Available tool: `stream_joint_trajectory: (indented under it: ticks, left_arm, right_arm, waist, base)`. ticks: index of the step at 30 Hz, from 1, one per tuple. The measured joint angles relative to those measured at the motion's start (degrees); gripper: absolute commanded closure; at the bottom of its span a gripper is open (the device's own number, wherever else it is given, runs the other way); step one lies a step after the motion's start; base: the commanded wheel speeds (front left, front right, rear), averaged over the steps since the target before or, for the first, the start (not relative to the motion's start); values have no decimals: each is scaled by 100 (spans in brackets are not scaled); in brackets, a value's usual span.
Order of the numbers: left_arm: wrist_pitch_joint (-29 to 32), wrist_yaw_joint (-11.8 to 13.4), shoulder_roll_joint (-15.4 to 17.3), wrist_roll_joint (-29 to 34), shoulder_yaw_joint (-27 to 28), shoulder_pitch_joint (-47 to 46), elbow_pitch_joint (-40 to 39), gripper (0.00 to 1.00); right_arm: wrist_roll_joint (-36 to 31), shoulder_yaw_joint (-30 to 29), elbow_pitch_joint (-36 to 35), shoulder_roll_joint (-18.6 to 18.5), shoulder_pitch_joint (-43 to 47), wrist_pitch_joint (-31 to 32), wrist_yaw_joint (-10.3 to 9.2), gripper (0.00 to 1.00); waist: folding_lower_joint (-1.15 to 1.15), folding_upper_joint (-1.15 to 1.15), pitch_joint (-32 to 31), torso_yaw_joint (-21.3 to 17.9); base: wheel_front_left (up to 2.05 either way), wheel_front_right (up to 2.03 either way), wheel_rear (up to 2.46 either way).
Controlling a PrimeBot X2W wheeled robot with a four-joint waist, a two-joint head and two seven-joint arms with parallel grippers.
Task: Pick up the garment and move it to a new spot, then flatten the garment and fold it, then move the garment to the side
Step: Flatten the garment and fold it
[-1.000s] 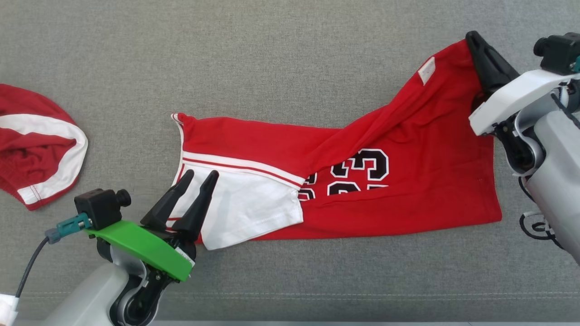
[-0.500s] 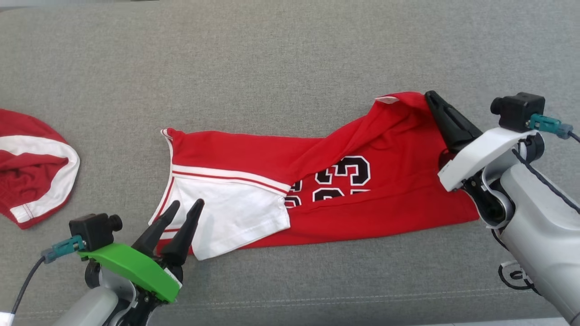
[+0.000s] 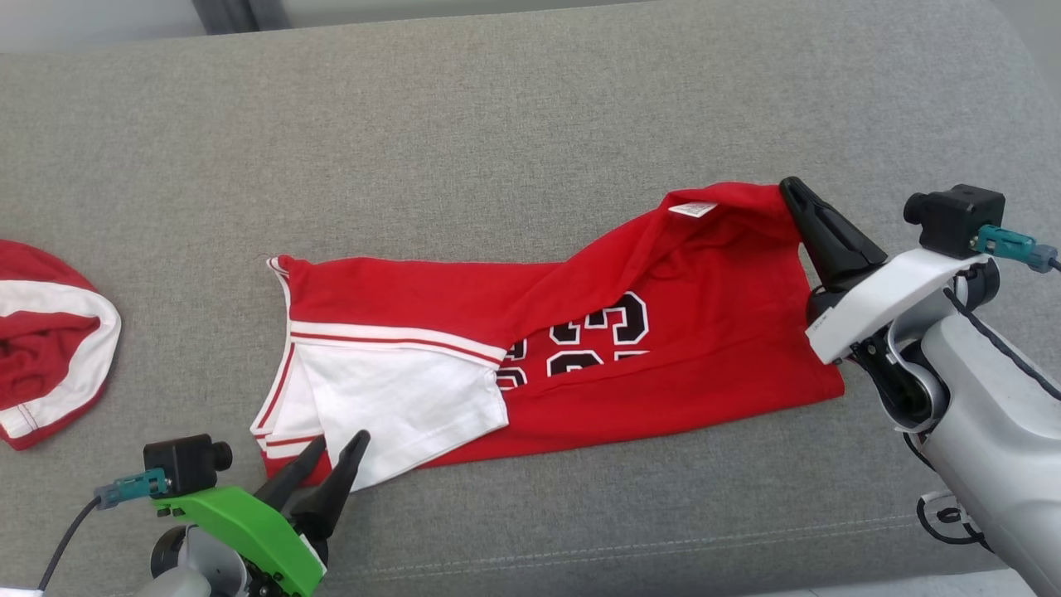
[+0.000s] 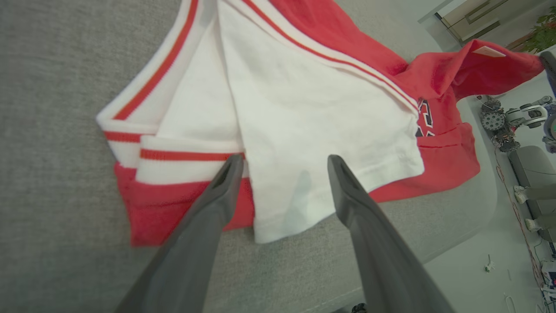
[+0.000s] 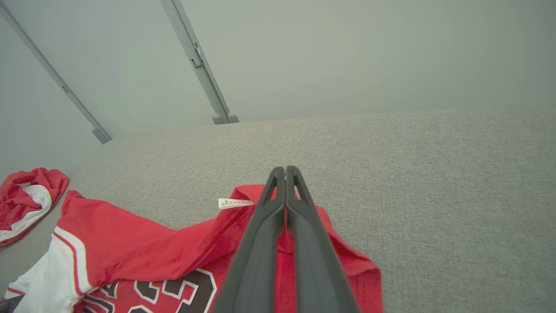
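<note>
**Garment** (image 3: 580, 365): a red jersey with a white side panel and black numerals, lying partly folded on the grey cushion (image 3: 497, 124). In the head view it sits at centre, its long axis running from 8 o'clock to 2 o'clock. The white panel (image 3: 398, 398) is at the 8 o'clock end, doubled over the red body, with its striped hem facing 9 o'clock. The numerals (image 3: 597, 340) are partly covered by a red fold coming down from the 2 o'clock end.

**Right gripper** (image 3: 789, 187): at 3 o'clock, fingers pressed together and clamped on the garment's 2 o'clock corner. The right wrist view confirms red cloth pinched between the fingers (image 5: 260, 243). That corner is raised off the cushion. A white tag (image 3: 692, 209) shows on the turned-over edge near the fingertips, on their 9 o'clock side.

**Left gripper** (image 3: 340, 441): at 7 o'clock, fingers spread apart. In the left wrist view one tip stands over the striped hem and the other over plain white cloth at the panel's near corner. Whether the tips touch the cloth cannot be determined.

**Second cloth** (image 3: 50, 348): red with a white band, bunched at 9 o'clock by the frame edge, well apart from the garment.
</note>
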Motion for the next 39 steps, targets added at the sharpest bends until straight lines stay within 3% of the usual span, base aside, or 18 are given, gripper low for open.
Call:
stream_joint_trajectory:
  ticks: [9, 10, 12, 14, 15, 17, 19, 29, 39]
  left_arm:
    - [80, -1, -8, -9, -35, 3, 144, 0]
    - [80, -1, -8, -9, -35, 3, 144, 8]
    - [112, -1, -13, -27, -51, 3, 141, 45]
    - [132, -1, -19, -44, -75, 3, 123, 60]
    - [147, -1, -27, -47, -93, 3, 101, 60]
    - [146, -1, -65, -47, -116, 2, 46, 77]
    - [145, -1, -79, -47, -119, 2, -7, 100]
    - [-141, -1, 41, -124, 258, -157, -469, 100]
    - [181, -1, 121, -904, 768, -1215, -728, 100]
  right_arm:
    - [-57, -96, -147, -3, 139, 0, 0, 100]
    - [-57, -96, -147, -3, 139, 0, 0, 100]
    - [-59, -120, -165, -9, 190, 0, 0, 100]
    - [-87, -138, -182, -18, 209, 0, 0, 100]
    - [-94, -149, -197, -22, 210, 0, 0, 100]
    - [-99, -171, -214, -31, 212, 0, 0, 100]
    - [-101, -191, -226, -42, 224, 0, 0, 100]
    - [-199, -296, -320, -44, 324, 0, 0, 100]
    - [-201, -179, -400, 53, 375, 0, 0, 100]
  waist:
    - [0, 0, -39, 25]
    - [0, 0, -39, 25]
    - [0, 0, -43, 36]
    - [0, 0, -43, 47]
    - [0, 0, -43, 52]
    - [0, 0, -43, 62]
    - [0, 0, -43, 72]
    - [0, 0, -62, 103]
    - [0, 0, 49, 49]
  base:
    - [0, 0, 0]
    - [0, 0, 0]
    - [0, 0, 0]
    - [0, 0, 0]
    - [0, 0, 0]
    - [0, 0, 0]
    - [0, 0, 0]
    - [0, 0, 0]
    - [0, 0, 0]
